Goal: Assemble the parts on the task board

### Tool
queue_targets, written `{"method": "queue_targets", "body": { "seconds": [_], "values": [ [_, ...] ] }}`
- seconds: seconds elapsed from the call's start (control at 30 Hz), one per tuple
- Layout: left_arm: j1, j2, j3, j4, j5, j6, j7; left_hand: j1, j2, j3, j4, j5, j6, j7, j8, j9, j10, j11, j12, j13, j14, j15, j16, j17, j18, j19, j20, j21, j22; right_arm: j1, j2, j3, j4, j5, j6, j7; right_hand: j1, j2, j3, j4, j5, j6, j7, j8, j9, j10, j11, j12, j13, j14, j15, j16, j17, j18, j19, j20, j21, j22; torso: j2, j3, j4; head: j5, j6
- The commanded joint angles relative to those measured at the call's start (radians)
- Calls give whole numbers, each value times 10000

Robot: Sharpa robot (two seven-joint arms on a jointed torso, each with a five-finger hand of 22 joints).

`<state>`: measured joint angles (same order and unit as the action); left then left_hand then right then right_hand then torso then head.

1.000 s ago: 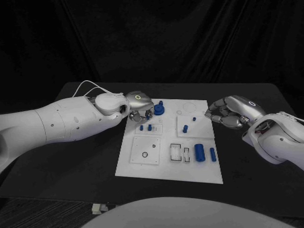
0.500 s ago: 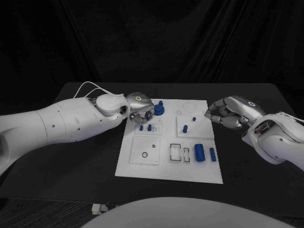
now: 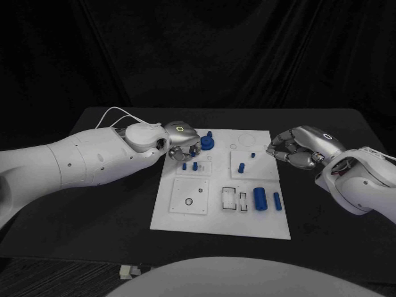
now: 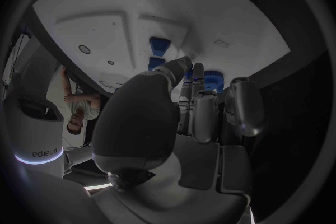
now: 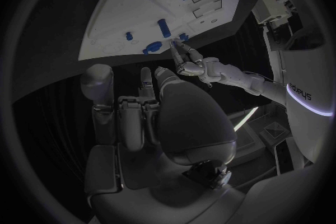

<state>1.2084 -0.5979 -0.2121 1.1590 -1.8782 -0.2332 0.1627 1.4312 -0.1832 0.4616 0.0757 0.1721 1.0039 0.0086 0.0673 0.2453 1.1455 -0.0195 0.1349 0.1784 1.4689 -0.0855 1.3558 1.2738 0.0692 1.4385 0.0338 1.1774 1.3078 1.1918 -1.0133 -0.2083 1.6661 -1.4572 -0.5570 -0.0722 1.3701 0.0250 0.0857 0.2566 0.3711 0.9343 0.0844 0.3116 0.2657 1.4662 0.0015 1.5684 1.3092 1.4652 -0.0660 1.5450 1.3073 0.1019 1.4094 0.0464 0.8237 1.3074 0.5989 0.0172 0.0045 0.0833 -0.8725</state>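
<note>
The white task board [image 3: 218, 213] lies in the middle of the table. A round blue part [image 3: 207, 143] stands near its far edge, with small blue pegs [image 3: 191, 166] just in front of it. My left hand [image 3: 182, 140] hovers over the board's far left corner, its fingers [image 4: 203, 106] reaching down beside the round blue part [image 4: 213, 79]. Whether they hold anything is hidden. My right hand [image 3: 296, 146] hangs at the board's right edge with its fingers [image 5: 136, 112] curled in on nothing. The right wrist view shows the left hand [image 5: 196, 64] with fingertips close to the pegs [image 5: 183, 37].
On the board also lie a blue peg [image 3: 241, 166], a thick blue cylinder [image 3: 260, 198] and a thin blue pin [image 3: 276, 200] at the near right. A square plate with a hole [image 3: 190, 197] sits at the near left. Black table [image 3: 100, 204] surrounds the board.
My left hand has edged slightly right, towards the round blue part. The right hand and the parts have stayed put.
</note>
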Motion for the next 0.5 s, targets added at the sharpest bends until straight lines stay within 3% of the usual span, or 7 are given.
{"method": "queue_targets", "body": {
  "seconds": [0.03,0.17,0.33,0.5],
  "values": [
    [-28,4,0,3,-15,377,-131,-191,-125,138,41,-242,-1037,-385,-63,-286,-426,157,-286,-114,-24,133,-138,-171,89,-147,39,-234,1578,-24,-1,6,-4,-26,54,-79,96,1,61,-28,40,49,5,-24,-10,1046,52,24,2616,952,66,-32,2201,196,7,19,-74,980,-4,0,3,-2,-2],
    [-31,-41,0,-9,-15,312,-273,-238,-189,85,106,-369,-1661,-599,-56,-488,-686,265,-418,-152,-81,200,-228,-284,117,-207,108,-420,1541,-25,-14,6,-3,-26,58,-83,96,1,61,-28,40,49,5,-24,-10,1046,52,24,2616,952,66,-32,2201,196,7,19,-74,980,5,-1,-2,8,-2],
    [-32,-181,0,-2,-15,-310,-376,-137,-199,-175,232,-434,-2319,-832,-52,-731,-832,384,-452,-147,-105,277,-247,-315,124,-217,178,-502,1532,-25,-60,6,27,-26,57,-99,104,-12,61,-37,43,46,7,-26,-10,1046,52,24,2616,950,67,-39,2190,196,7,20,-74,980,4,0,-4,26,-2],
    [-32,-448,2,80,-15,-1050,-522,-37,-200,-283,305,-532,-2366,-932,-9,-783,-779,353,-414,-134,-87,275,-223,-293,119,-188,192,-463,1546,-21,-136,7,91,-26,40,-117,116,-28,62,-50,45,46,8,-26,-10,1046,54,24,2616,940,68,-65,2151,212,-16,21,-183,957,0,1,-4,49,-2]
  ]
}}
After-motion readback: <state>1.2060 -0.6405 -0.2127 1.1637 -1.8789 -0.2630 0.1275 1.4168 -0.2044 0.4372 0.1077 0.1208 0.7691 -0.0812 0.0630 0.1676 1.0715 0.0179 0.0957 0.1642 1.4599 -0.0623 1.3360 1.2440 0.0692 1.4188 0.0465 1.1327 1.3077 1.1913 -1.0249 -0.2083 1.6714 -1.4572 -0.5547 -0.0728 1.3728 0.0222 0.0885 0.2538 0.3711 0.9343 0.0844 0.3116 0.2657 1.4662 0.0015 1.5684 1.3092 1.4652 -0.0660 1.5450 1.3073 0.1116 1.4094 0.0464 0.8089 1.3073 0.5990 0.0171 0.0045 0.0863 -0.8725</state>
